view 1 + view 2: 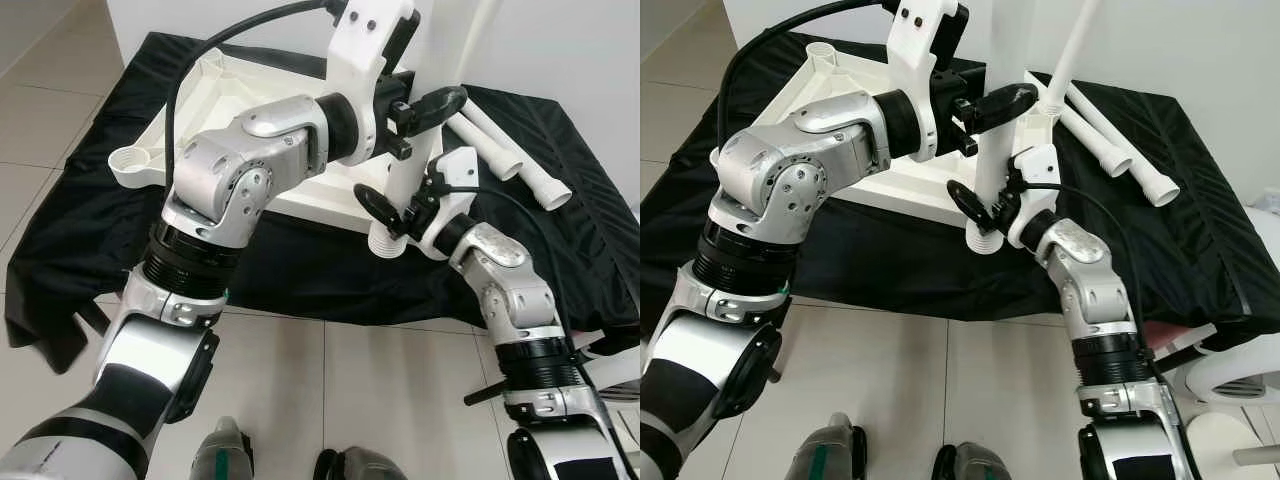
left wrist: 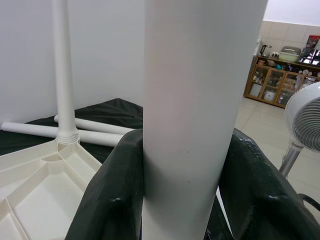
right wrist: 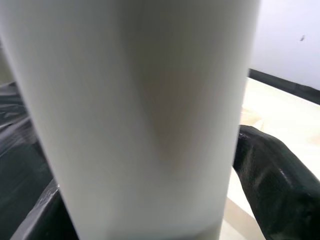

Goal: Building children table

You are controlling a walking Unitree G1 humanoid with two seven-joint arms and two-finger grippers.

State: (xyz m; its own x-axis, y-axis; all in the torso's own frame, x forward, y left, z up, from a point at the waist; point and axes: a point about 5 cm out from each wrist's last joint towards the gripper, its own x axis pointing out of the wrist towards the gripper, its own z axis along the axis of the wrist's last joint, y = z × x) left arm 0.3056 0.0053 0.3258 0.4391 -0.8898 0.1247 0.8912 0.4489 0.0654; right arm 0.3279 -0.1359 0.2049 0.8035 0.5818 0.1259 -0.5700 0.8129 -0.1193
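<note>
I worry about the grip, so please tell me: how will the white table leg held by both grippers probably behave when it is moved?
The table leg looks like a rigid plastic tube, so it should stay straight and seems light. Its smooth round surface may slip or turn between the left gripper fingers and the right gripper fingers. Laid down like the spare legs, it would probably roll.

The leg (image 2: 200, 110) and tabletop (image 1: 225, 95) look like smooth, matt white plastic. The cloth (image 1: 300, 265) is black, softly creased fabric. The floor (image 1: 300, 400) is glossy tile.
</note>
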